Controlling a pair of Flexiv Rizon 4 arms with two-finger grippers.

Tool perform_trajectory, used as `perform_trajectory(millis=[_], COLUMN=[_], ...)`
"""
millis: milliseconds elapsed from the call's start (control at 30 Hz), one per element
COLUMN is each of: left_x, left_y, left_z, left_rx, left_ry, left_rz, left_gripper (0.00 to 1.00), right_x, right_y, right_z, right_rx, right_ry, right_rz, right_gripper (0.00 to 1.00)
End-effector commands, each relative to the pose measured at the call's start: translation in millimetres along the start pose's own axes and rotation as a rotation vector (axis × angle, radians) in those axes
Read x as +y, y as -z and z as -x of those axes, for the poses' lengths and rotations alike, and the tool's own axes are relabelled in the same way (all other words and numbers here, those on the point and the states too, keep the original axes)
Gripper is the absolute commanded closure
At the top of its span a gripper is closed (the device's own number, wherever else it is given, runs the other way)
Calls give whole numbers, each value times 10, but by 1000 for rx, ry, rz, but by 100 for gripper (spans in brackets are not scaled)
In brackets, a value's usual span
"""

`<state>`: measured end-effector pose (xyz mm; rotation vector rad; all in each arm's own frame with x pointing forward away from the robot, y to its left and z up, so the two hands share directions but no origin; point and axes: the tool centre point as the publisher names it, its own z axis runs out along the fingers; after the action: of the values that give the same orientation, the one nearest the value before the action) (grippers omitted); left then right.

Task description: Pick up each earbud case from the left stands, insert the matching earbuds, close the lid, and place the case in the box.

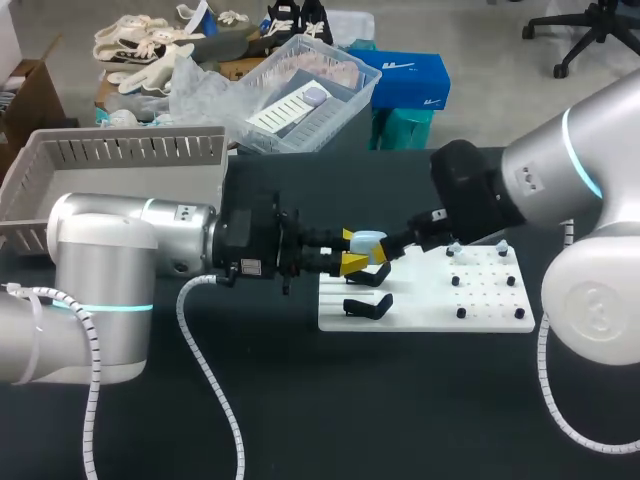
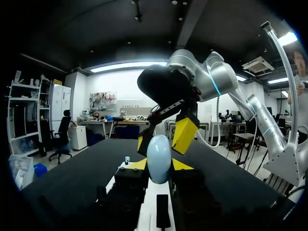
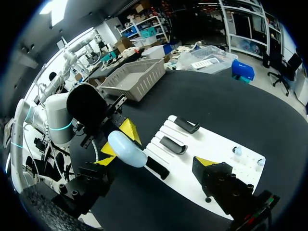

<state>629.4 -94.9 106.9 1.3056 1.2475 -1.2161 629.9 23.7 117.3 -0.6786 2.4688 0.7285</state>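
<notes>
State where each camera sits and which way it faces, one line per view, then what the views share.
Head view: above and behind the robot, looking down on the table; left arm enters left, right arm right.
Left wrist view: on the left wrist, looking along the left gripper toward the right arm; own yellow tips clamp the earbud case.
Right wrist view: on the right wrist, looking past the right gripper toward the left arm and grey basket.
Shared: all three show the earbud case; the wrist views face each other.

This is a robotics lab. A cabled left arm (image 1: 110, 250) and right arm (image 1: 560, 170) meet over a black table (image 1: 300, 420). On it lie a white pegged board (image 1: 480, 300) and a grey crate (image 1: 130, 150).
</notes>
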Motion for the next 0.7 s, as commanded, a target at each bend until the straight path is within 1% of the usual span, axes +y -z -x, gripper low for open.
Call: perform_trajectory(millis=[33, 467, 700], left_x=[10, 10, 10], left_y=[-6, -6, -6], left_z=[-7, -7, -7], left_rx=[-1, -1, -1], left_ry=[0, 0, 0], left_rz=[0, 0, 0], left_gripper=[100, 100, 100], right_x=[-7, -28, -34], right_y=[-3, 1, 22], right_z=[7, 22, 73], right_rx=[-5, -8, -14], right_ry=[-3, -5, 2], right_rz=[0, -10, -19], right_gripper=[0, 0, 0])
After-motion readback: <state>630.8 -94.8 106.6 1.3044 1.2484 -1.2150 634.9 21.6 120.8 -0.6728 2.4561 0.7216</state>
